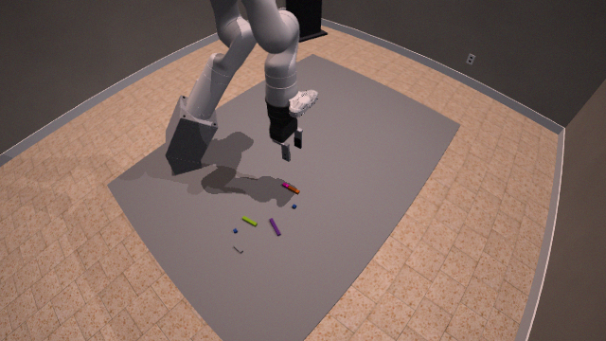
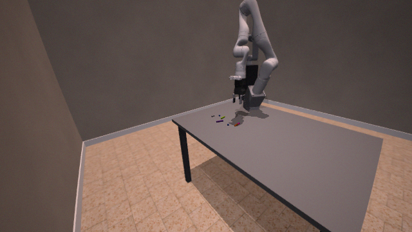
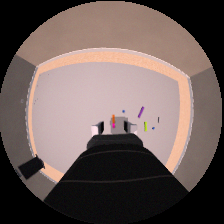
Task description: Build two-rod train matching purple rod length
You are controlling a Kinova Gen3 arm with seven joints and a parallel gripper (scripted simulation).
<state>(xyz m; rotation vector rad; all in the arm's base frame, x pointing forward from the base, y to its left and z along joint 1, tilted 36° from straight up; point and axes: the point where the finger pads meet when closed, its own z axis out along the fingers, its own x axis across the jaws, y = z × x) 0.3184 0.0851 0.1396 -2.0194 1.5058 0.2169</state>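
Observation:
A magenta rod (image 1: pixel 286 185) and an orange rod (image 1: pixel 294 189) lie flat, end to end in one line on the grey table top; the pair also shows in the wrist view (image 3: pixel 113 121). The purple rod (image 1: pixel 275 226) lies apart, nearer the front. A lime rod (image 1: pixel 249 221), a grey rod (image 1: pixel 238 249) and two blue rods (image 1: pixel 294 206) (image 1: pixel 235 230) lie separately around it. My gripper (image 1: pixel 292 146) is open and empty, raised well above the table over the magenta and orange pair, touching nothing.
The arm's base (image 1: pixel 189 137) stands on the table at the back left. The table's front edge (image 2: pixel 244 175) runs well in front of the rods in the exterior view. A dark cabinet (image 1: pixel 305 16) stands on the floor behind.

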